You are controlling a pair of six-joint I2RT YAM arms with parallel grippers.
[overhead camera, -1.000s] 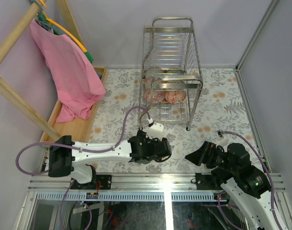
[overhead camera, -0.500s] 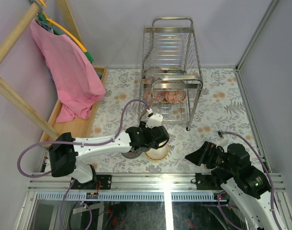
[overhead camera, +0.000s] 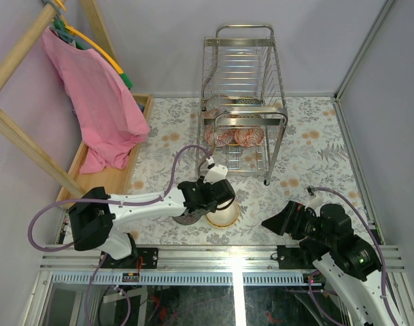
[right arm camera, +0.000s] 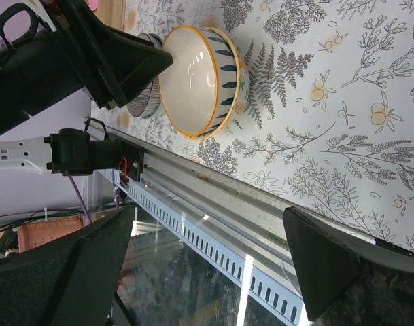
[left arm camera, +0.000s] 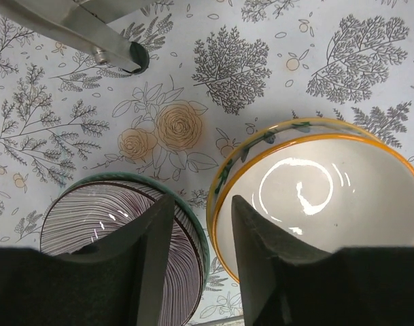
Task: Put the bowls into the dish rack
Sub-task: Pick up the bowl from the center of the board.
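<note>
A cream bowl point(overhead camera: 223, 216) with an orange rim and a dark striped bowl point(overhead camera: 187, 218) sit side by side on the table near the front edge. My left gripper point(overhead camera: 206, 206) hangs just above them, closing. In the left wrist view point(left arm camera: 200, 227) one finger is over the striped bowl point(left arm camera: 84, 231), the other over the cream bowl point(left arm camera: 329, 197). The chrome dish rack point(overhead camera: 244, 75) stands behind, with red-white bowls point(overhead camera: 220, 136) on its lower tier. My right gripper point(overhead camera: 280, 221) is open and empty at the front right. Its view shows the cream bowl point(right arm camera: 193, 81).
A pink cloth point(overhead camera: 101, 95) hangs on a wooden frame at the left, over a wooden tray point(overhead camera: 111, 180). A rack leg point(left arm camera: 135, 61) stands just beyond the bowls. A metal rail point(right arm camera: 213, 204) runs along the front edge. A wall point(overhead camera: 383, 102) closes the right side.
My left gripper has moved away from the front edge toward the rack, uncovering the cream and striped bowls it was hiding. The right arm has barely shifted.
</note>
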